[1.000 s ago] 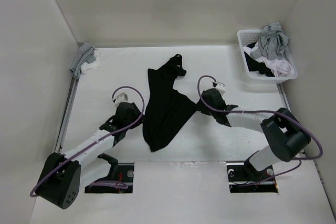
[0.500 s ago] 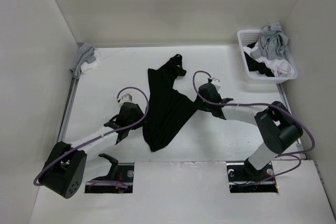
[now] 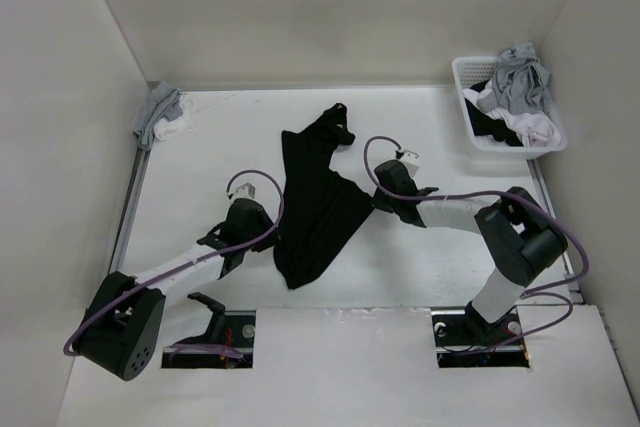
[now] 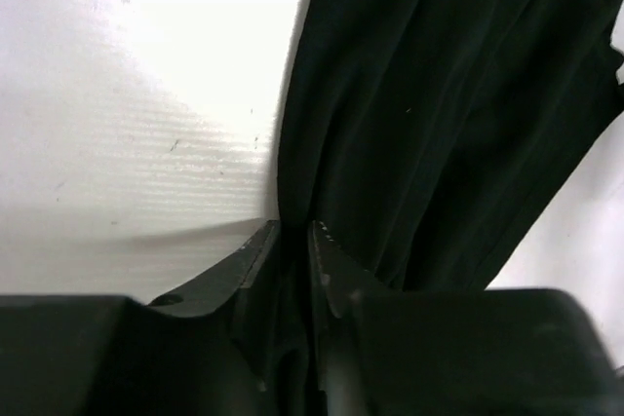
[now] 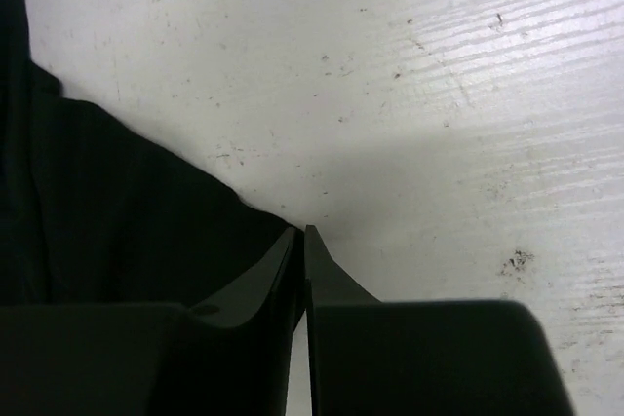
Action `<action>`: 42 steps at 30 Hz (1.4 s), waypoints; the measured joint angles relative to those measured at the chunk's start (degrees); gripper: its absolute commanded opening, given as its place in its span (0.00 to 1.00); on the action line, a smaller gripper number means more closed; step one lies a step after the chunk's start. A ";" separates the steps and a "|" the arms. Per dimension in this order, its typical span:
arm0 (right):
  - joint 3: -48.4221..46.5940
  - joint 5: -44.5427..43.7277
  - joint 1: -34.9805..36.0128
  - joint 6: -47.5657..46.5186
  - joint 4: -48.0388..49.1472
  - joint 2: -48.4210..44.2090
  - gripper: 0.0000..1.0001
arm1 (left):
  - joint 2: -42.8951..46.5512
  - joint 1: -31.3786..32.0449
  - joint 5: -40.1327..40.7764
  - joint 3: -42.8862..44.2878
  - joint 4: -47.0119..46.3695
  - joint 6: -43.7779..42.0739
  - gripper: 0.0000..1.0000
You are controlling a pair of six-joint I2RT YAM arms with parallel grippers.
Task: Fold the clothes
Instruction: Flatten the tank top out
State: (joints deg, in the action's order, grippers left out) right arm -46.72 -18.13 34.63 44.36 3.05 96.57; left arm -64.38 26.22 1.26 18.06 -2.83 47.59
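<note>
1. Both arms are closing in from a second ago, and both tools are clamping down. The black garment is staying put.
2. Top view: the garment is lying mid-counter, between the arms. Its long axis is running far-to-near and leaning a little, with the narrow bunched end pointing at the far wall and slightly right, and the wider end sitting near and slightly left. A corner is sticking out to the right at mid-length. The left tool is sitting at the left edge and the right tool at that corner.
3. Left wrist: the left tool is clenching on the garment's edge, with cloth running down between the jaws. The bite is looking decent.
4. Right wrist: the right tool is clenching almost fully on the very tip of the corner. The bite is looking thin.
5. Step, as I'm reading it: securing both sides for a fold. I'm suggesting lifting both tools together and level, keeping the span taut, and rising slowly. If the right corner is slipping, regrip deeper before carrying anything across.
</note>
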 measured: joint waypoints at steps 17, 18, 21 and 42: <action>18.29 -2.32 0.33 3.91 0.46 -30.97 0.00 | 26.27 -2.08 7.56 7.82 19.82 3.02 0.00; 19.19 -2.71 0.33 4.11 0.04 -32.54 0.00 | 26.80 -1.51 8.39 8.76 22.53 3.19 0.01; 21.07 -3.17 -0.33 4.52 -0.37 -35.47 0.00 | 27.76 1.70 12.61 12.98 30.47 3.69 0.03; 17.49 -1.97 -1.75 3.98 2.16 -22.93 0.00 | -18.95 -7.87 15.96 24.22 3.74 -2.58 0.48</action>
State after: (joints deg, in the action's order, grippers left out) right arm -29.23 -20.10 32.88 48.34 5.21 73.65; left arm -83.33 18.35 17.21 42.28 0.91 45.01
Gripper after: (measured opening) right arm 0.005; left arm 0.450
